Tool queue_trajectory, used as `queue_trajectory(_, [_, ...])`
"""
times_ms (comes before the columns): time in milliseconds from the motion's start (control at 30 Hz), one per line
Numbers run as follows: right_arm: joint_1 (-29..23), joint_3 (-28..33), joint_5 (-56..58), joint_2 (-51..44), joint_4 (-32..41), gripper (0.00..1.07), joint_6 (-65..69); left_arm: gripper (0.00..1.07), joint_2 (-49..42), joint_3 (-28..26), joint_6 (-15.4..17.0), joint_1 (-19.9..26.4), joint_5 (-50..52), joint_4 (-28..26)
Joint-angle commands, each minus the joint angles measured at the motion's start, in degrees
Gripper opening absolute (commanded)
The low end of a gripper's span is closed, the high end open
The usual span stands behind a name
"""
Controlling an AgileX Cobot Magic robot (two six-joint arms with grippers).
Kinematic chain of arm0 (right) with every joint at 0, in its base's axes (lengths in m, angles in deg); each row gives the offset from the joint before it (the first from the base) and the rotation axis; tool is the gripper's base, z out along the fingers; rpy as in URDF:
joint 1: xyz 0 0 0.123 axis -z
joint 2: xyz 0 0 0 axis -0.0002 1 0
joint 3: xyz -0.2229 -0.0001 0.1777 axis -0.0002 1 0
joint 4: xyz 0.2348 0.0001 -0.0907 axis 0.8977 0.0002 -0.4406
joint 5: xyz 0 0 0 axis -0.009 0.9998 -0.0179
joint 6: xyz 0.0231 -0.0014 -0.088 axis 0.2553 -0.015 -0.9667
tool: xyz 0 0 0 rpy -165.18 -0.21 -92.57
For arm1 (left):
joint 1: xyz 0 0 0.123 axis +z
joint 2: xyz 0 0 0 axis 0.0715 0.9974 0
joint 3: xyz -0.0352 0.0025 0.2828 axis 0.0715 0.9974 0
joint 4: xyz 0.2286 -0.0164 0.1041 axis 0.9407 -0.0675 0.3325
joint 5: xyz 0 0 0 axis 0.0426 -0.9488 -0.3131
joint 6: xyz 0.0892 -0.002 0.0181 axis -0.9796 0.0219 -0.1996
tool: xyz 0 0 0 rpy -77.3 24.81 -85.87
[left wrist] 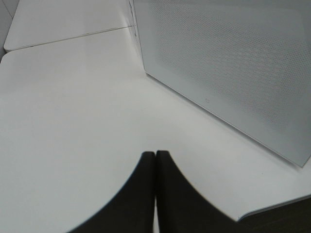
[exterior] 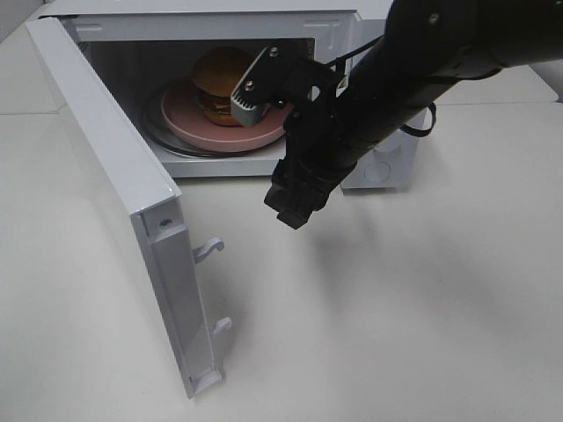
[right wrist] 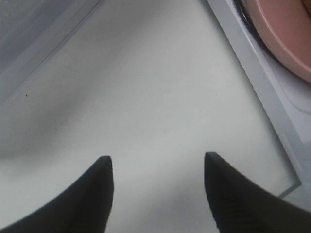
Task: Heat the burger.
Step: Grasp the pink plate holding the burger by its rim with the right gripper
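Right fingers stand wide and empty, left fingers pressed together (burger in microwave partly hidden by the arm).

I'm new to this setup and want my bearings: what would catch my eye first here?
A burger sits on a pink plate inside the white microwave, whose door stands wide open on the left. In front of the opening hangs the black right arm, its pincer open and empty over the table.
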Motion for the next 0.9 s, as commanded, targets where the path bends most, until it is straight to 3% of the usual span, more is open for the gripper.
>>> queue_trajectory(33, [-1.1,-1.9,-0.1,1.7,-3.6,0.60,-1.2,0.00,-1.1,0.2,0.6,0.1,0.8,-0.4])
queue_trajectory(200, [-3.5,-6.0,-0.2,5.0,-10.0,0.70,-1.2,0.00,-1.1,0.2,0.6,0.1,0.8,-0.4])
queue_trajectory(533, [-6.7,-11.3,-4.2,6.6,-22.6,0.72,-1.1,0.00,-1.1,0.2,0.6,0.1,0.8,-0.4])
queue_trajectory(900, [-7.3,-15.4,-6.3,9.5,-24.6,0.76,-1.2,0.00,-1.1,0.2,0.6,0.1,0.8,-0.4])
